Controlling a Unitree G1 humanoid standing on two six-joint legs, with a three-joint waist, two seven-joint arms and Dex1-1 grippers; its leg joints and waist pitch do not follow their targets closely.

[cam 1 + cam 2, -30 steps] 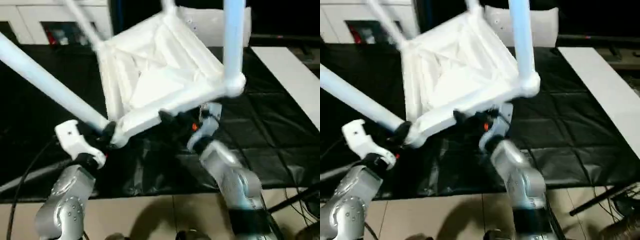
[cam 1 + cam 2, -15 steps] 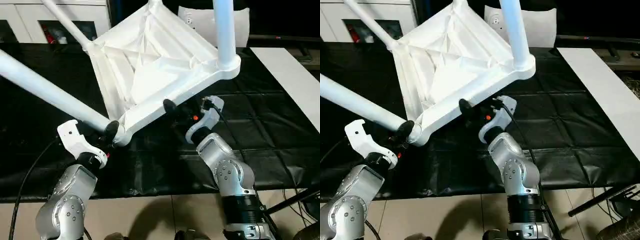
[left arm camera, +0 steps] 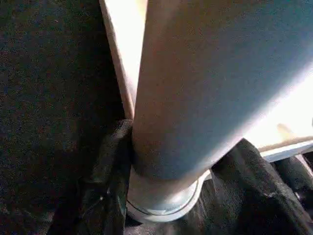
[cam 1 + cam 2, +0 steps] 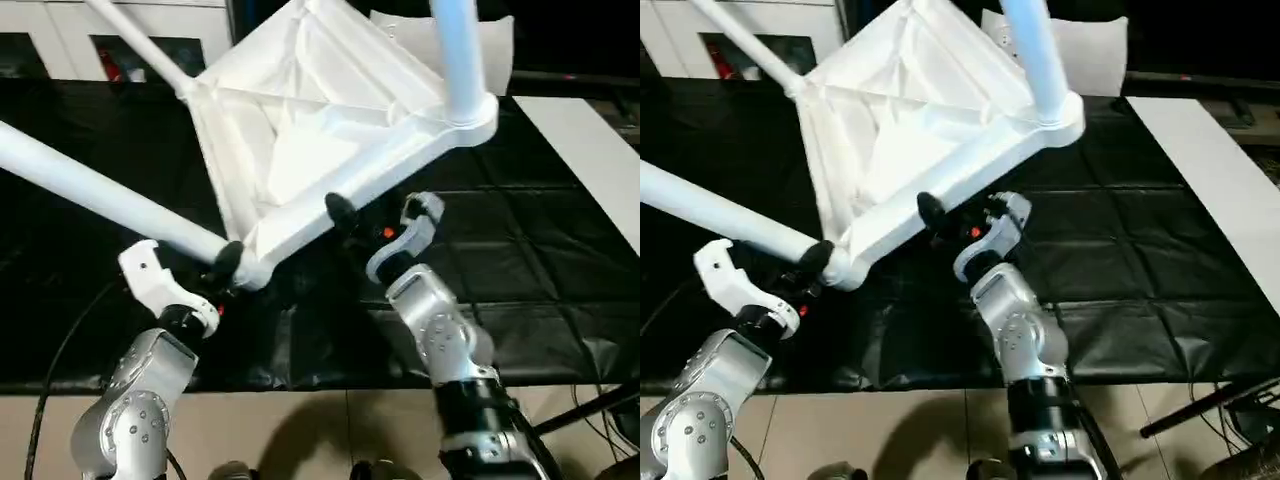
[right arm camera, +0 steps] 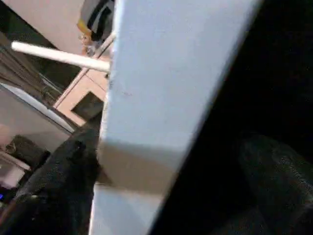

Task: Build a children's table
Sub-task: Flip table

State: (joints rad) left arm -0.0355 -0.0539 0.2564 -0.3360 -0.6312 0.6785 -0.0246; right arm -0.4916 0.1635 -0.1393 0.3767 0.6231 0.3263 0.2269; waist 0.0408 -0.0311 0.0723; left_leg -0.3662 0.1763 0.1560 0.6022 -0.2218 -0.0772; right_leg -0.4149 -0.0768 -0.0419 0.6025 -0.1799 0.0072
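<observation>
The children's table is held tilted over a worktable, its white tabletop point(image 4: 310, 120) turned so the ribbed underside faces me. White legs stand in its corner sockets: one point(image 4: 90, 190) runs off to the left, one point(image 4: 455, 50) rises at the right, one point(image 4: 140, 45) is at the back. My left gripper point(image 4: 228, 265) is shut on the left leg point(image 3: 210, 88) right at its socket, with black fingers point(image 3: 105, 176) on both sides. My right gripper point(image 4: 345, 225) stands open astride the tabletop's near rim point(image 5: 156, 88), one finger point(image 4: 338, 209) over the ribbed side.
Black sheeting point(image 4: 540, 260) covers the worktable under the children's table, with tiled floor point(image 4: 300, 420) nearer me. A white cabinet point(image 4: 60, 30) stands at the back left, a flat white board point(image 4: 590, 150) lies at the right, and a white cushion-like thing point(image 4: 495, 40) sits behind.
The whole view has shifted and steadied. The table's right corner has shifted slightly with the right arm. Both grippers stay at the same places on the table.
</observation>
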